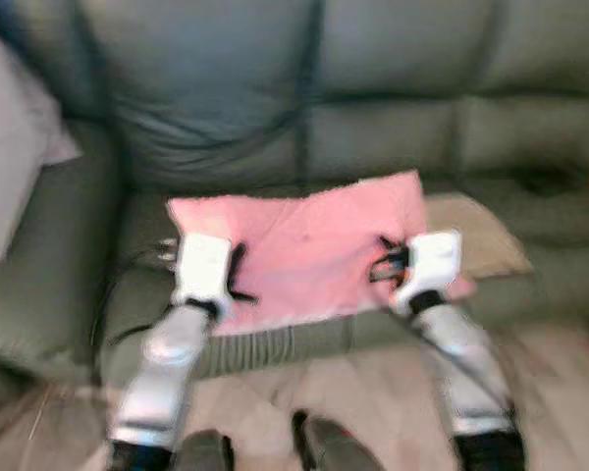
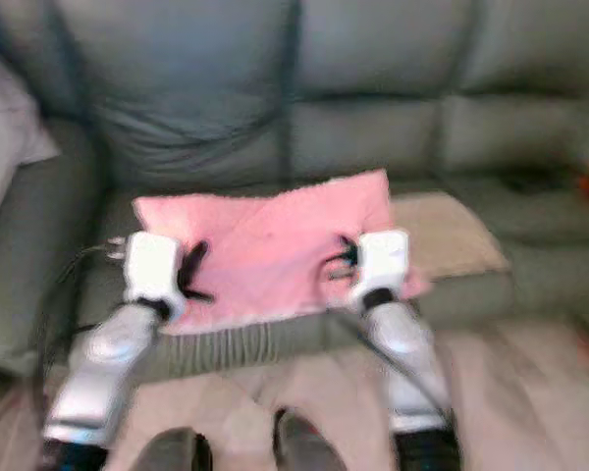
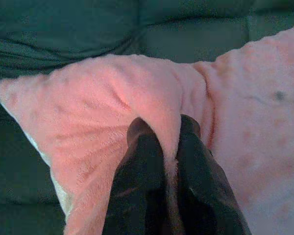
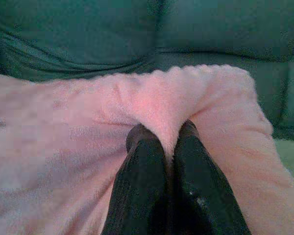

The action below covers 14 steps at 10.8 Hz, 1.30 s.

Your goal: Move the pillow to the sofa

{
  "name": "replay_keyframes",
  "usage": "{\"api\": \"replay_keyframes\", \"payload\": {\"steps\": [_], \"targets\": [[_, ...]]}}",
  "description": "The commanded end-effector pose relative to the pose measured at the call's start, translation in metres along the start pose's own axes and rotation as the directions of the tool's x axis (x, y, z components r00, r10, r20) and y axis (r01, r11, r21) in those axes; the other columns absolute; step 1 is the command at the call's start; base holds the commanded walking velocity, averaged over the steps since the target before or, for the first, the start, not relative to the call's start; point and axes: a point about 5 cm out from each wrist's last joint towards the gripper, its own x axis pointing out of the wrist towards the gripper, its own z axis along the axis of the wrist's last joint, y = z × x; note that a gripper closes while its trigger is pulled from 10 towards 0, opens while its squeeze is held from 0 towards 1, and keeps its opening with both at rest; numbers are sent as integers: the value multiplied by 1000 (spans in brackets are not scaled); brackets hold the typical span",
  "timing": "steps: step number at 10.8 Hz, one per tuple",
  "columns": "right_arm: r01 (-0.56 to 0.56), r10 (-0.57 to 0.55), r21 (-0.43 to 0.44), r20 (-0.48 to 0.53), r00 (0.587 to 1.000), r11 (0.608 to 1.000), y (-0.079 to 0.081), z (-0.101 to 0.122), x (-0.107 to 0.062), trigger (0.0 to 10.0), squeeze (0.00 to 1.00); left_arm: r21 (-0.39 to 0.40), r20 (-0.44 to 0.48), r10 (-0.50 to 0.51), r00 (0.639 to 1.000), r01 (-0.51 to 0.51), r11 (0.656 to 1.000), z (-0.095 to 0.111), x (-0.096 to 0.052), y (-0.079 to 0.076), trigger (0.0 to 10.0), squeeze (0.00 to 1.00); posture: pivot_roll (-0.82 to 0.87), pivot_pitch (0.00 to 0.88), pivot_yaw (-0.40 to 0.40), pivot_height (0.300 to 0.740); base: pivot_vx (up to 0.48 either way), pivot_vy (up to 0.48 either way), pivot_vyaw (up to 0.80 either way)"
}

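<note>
Left eye view: the pink pillow (image 1: 309, 250) is held over the sofa (image 1: 393, 137) seat, near its front edge. Left claw (image 3: 162, 142) and right claw (image 4: 167, 137) each pinch a fold of plush. Released here, it may slide to the floor.

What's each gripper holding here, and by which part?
Both hold the pink fluffy pillow: left gripper pinches a fold by one side, right gripper by the other.

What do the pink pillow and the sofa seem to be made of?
Pillow: soft pink plush, probably fleece; its fuzzy nap bunches where each end effector pinches it. Sofa: grey-green, smooth with a slight sheen and soft creases, likely leather or faux leather.
</note>
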Motion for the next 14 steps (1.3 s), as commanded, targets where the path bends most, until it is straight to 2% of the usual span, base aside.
{"api": "replay_keyframes", "payload": {"steps": [1, 4, 6, 8, 11, 14], "targets": [[2, -1, -18, 23, 1000, 1000, -3, 6, -1, 10000, 0, 11, 22, -23, 1000, 22, 1000, 5, 2, -8, 10000, 0, -48, 141, -76, 740, 0, 281, -719], [-2, 3, -15, 24, 1000, 1000, -2, 5, -3, 10000, 0, 24, 49, -32, 998, 31, 999, 8, 0, -9, 10000, 0, -48, 144, -74, 740, 0, 0, 0], [-52, 53, -25, 44, 998, 998, 2, 8, -4, 10000, 0, 17, 64, -1, 998, 0, 1000, 11, 0, -5, 10000, 0, -47, 146, -75, 740, 0, 0, 0], [-66, 67, -24, 47, 997, 998, 5, 8, -4, 10000, 0, 20, 76, 18, 997, -20, 1000, 13, 1, -3, 10000, 0, -45, 146, -75, 740, 0, 0, 634], [-67, 68, -20, 44, 997, 998, 5, 8, -3, 10000, 0, 14, 96, 40, 995, -42, 999, 16, 1, 0, 10000, 0, -45, 142, -78, 740, 0, 0, 0], [-106, 107, -17, 63, 992, 994, 9, 11, -2, 10000, 0, 12, 107, 41, 993, -43, 999, 17, 3, -1, 10000, 0, -43, 135, -78, 740, 304, 0, 0]]}}
